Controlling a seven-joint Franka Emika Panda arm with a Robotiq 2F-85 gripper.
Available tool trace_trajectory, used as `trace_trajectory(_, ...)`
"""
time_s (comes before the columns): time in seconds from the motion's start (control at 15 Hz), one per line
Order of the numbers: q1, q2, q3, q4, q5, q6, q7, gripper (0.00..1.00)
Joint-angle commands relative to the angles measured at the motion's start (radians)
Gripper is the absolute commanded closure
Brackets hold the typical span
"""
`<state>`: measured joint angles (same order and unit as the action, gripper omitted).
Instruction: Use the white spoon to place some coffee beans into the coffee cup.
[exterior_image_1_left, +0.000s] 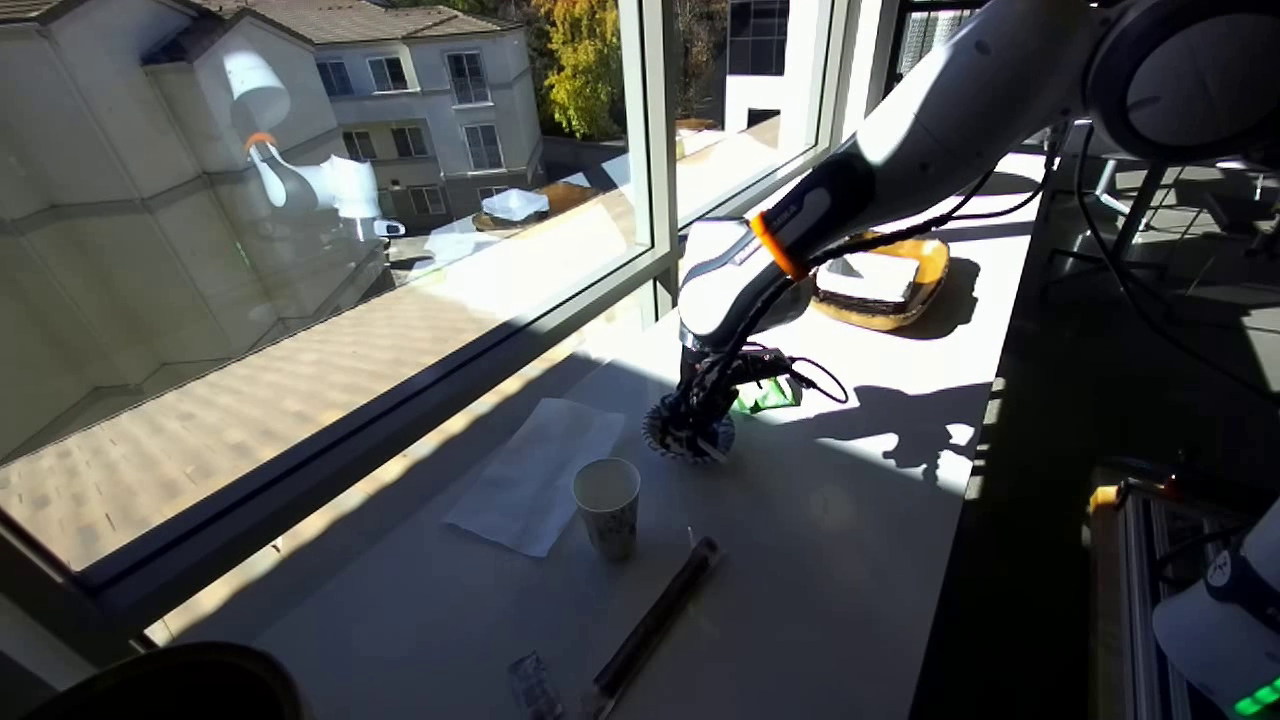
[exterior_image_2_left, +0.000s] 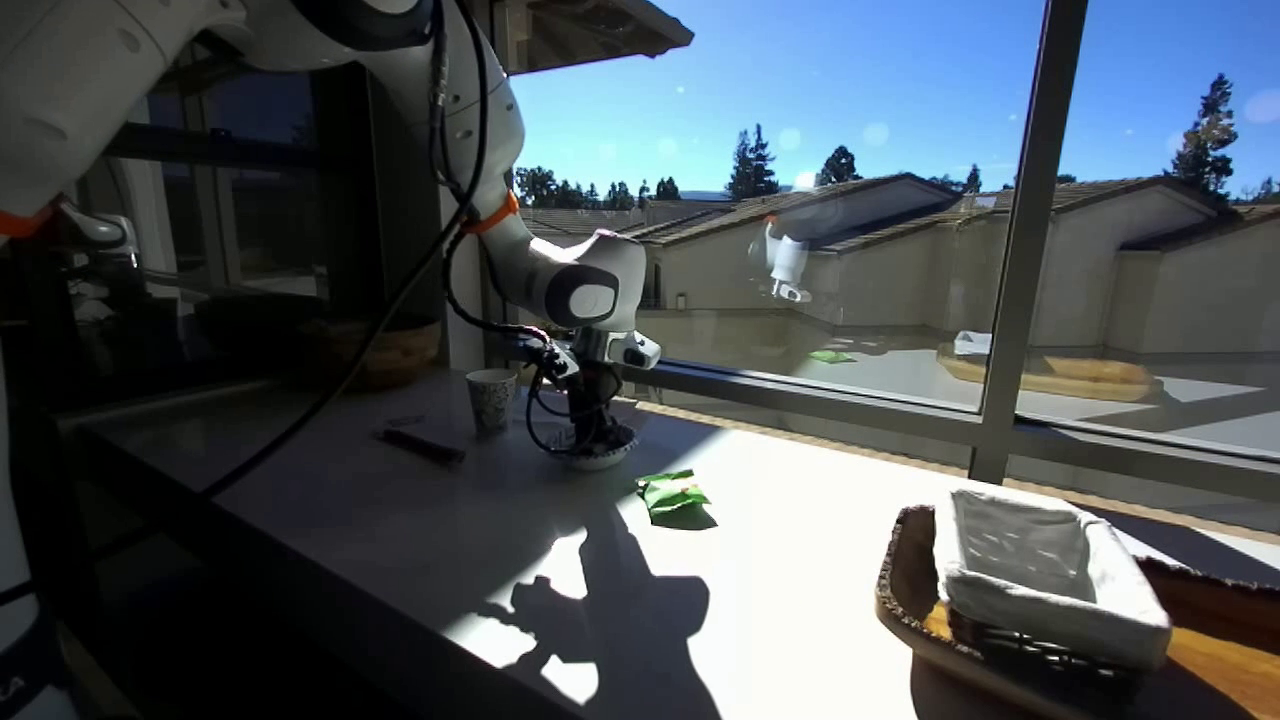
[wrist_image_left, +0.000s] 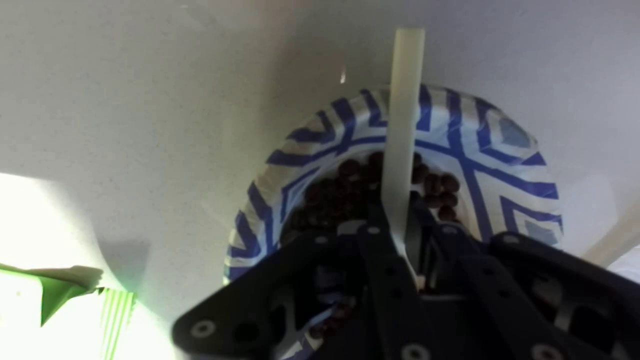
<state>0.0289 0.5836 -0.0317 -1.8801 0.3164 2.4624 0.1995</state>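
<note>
Here, one spoon (wrist_image_left: 402, 130), one cup (exterior_image_1_left: 609, 512).

Tabletop (exterior_image_2_left: 800, 585), wht, long, part sun, part shade. Directly on it, 1 ea: coffee cup (exterior_image_1_left: 608, 512), cream-wht w/ dk print, upright, just beside flat paper sheet (exterior_image_1_left: 540, 475), wht; dk rod (exterior_image_1_left: 655, 618), long, lying nr cup; clear pkt (exterior_image_1_left: 533, 685), small, crinkled, just beside rod's end; patterned bowl (wrist_image_left: 505, 165), blue on wht, rnd, in shade nr sheet; green pkt (exterior_image_2_left: 675, 492), crumpled, sunlit, nr bowl; wooden tray (exterior_image_2_left: 912, 565), brown, in sunny part, well apart fr cup. Also, at opp end fr tray in an exterior view: brown container (exterior_image_2_left: 395, 350), rnd, mostly lost in shade.
</note>
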Motion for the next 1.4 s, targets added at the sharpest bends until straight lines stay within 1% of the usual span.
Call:
trace_trajectory(0.0,0.019,-0.041,0.005,-0.079,-0.038,0.058,0.038,0.96)
trace_trajectory(0.33,0.018,-0.075,0.019,-0.111,-0.039,0.056,0.032,0.96)
trace_trajectory(0.8,0.022,-0.114,0.021,-0.153,-0.049,0.064,0.038,0.96)
trace_trajectory(1.13,0.046,-0.167,0.003,-0.193,-0.108,0.088,0.071,0.96)
trace_trajectory(1.33,0.080,-0.230,-0.012,-0.232,-0.183,0.094,0.117,0.96)
